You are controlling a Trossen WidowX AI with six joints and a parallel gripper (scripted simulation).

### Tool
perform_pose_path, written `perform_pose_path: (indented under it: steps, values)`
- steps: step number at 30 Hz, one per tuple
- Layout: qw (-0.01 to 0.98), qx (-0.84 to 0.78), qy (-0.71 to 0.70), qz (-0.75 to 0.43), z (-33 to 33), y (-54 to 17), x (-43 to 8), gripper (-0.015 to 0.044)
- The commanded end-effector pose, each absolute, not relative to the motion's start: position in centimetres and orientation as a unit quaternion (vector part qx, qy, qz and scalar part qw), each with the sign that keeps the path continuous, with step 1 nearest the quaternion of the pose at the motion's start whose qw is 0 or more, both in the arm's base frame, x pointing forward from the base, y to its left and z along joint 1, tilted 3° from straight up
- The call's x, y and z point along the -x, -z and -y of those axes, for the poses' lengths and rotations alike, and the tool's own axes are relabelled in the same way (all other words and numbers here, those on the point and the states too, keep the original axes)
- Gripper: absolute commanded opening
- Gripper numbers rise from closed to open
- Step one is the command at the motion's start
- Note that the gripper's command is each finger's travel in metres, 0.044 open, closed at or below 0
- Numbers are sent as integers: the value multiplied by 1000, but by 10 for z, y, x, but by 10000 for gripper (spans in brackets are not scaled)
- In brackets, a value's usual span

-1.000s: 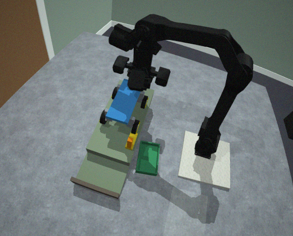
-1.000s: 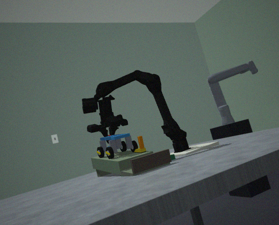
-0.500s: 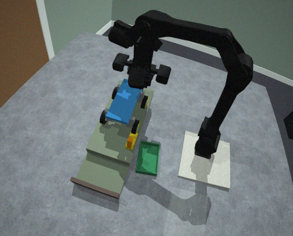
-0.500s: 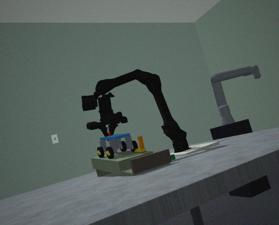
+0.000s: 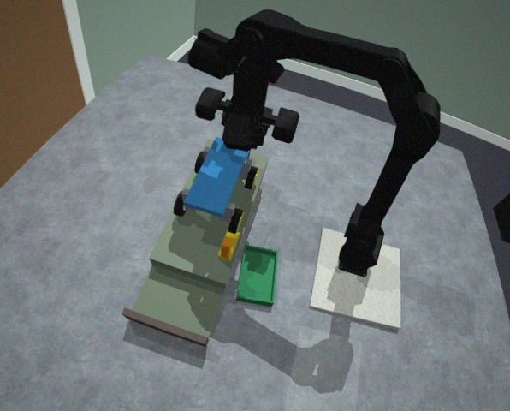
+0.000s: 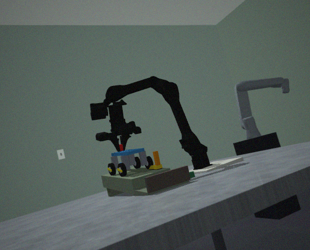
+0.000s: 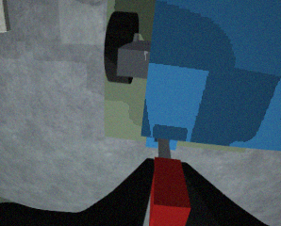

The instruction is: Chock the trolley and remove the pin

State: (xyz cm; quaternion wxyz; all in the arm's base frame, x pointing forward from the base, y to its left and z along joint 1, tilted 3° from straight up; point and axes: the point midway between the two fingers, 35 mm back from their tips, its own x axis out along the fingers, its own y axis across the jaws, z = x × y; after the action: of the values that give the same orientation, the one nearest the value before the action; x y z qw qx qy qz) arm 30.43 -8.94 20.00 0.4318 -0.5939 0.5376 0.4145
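The blue trolley [image 5: 215, 187] [image 6: 128, 152] [image 7: 178, 94] stands on the green ramp [image 5: 169, 256] [image 6: 117, 182] [image 7: 117, 120]. The yellow chock [image 5: 234, 242] [image 6: 156, 166], with its orange handle upright, sits against the downhill side of one lower wheel [image 5: 235, 220]. My gripper [image 6: 121, 149] [image 7: 168, 163] is shut on the stop pin [image 6: 120, 147] [image 7: 170, 185] by its red head, above the trolley's uphill end. Its grey shank shows below the head in the wrist view; whether its lower end is clear of the ramp is hidden. The green tray [image 5: 275, 278] [image 6: 192, 174] holds no pin.
A brown end board [image 5: 164, 327] [image 6: 167, 179] closes the ramp's low end. The arm's base stands on a white plate [image 5: 383, 305] [image 6: 234, 161] to the right of the tray. A grey arm [image 6: 244, 104] stands in the background.
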Motion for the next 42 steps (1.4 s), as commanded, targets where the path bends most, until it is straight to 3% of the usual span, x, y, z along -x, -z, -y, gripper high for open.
perform_pose_path:
  steps: [1,42]
  values:
    - [431,594,-412,-540,90,-204,-304,0]
    - [430,594,-412,-541,121,-220,-287,0]
